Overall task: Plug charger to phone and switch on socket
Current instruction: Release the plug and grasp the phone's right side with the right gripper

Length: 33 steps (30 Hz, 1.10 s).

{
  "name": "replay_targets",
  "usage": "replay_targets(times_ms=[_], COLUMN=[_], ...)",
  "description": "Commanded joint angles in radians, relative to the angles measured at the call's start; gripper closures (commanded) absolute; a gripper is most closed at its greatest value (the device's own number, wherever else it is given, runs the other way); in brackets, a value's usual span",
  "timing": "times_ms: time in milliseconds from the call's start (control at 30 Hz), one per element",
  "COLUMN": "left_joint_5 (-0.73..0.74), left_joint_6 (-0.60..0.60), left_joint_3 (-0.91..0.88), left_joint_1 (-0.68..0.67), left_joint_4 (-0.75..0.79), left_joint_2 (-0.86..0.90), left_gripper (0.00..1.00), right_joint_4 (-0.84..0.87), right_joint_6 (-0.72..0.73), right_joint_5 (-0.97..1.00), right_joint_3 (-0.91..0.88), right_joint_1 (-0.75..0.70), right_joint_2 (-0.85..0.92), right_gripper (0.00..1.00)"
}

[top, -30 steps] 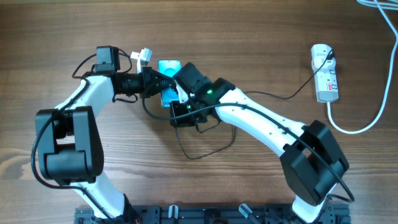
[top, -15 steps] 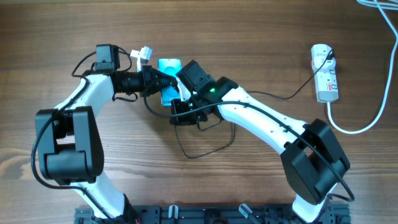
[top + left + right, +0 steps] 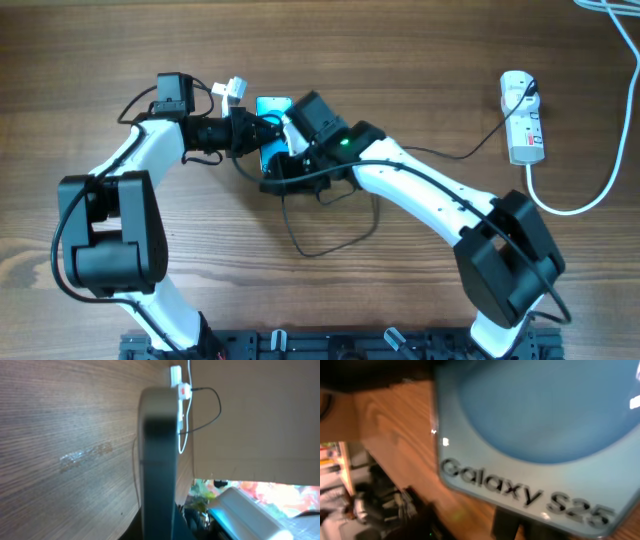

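Observation:
The phone (image 3: 268, 107) shows a turquoise screen and is held on edge above the table by my left gripper (image 3: 252, 133), which is shut on it. In the left wrist view the phone (image 3: 159, 460) is a dark slab seen edge-on. Its screen (image 3: 535, 425) fills the right wrist view. A dark plug (image 3: 509, 522) sticks out from its lower edge. My right gripper (image 3: 285, 172) is right under the phone with its jaws apart. The charger cable (image 3: 330, 238) loops on the table and runs right to the white socket (image 3: 524, 118).
A thick white lead (image 3: 590, 195) curves from the socket to the far right edge. The socket (image 3: 178, 385) and the black cable (image 3: 212, 407) also show far off in the left wrist view. Both arms cross over the table's middle left.
My right gripper has opened and slid a little up and left along the phone's lower end. The left gripper and the phone have stayed in place.

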Motion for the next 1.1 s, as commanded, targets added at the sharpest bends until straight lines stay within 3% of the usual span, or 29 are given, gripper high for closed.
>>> replay_targets(times_ms=[0,267,433,533,600,800,1067], left_joint_5=[0.106,0.121,0.263,0.367,0.367,0.367,0.367], left_joint_6=[-0.001,-0.004,-0.004,-0.011,-0.011,-0.011,-0.021], left_joint_3=[-0.021,-0.021,-0.021,-0.021,-0.021,-0.021,-0.019], left_joint_1=[-0.029,-0.029,-0.029,-0.029,-0.029,-0.029,-0.031], left_joint_4=[-0.029,-0.027,0.027,0.082,0.087,0.087,0.1], left_joint_2=[-0.005,-0.005,-0.005,-0.005,-0.005,-0.005,-0.005], left_gripper=[0.96,0.96,0.96,0.96,0.96,0.96,0.96], right_joint_4=[0.015,-0.132,-0.17,-0.137,-0.105,-0.008,0.05], right_joint_6=[-0.071,-0.289,-0.38,-0.414,-0.41,-0.356,-0.304], right_joint_5=[-0.043,-0.212,-0.289,-0.428,-0.496,-0.562,-0.562], right_joint_3=[0.032,0.032,0.032,0.03,0.03,0.03,0.03], right_joint_1=[-0.106,-0.239,-0.26,-0.258,-0.254,-0.239,-0.237], right_joint_2=[-0.026,-0.029,-0.029,-0.029,-0.028,-0.027,-0.027], right_gripper=[0.0,0.0,0.01,0.13,0.28,0.53,0.55])
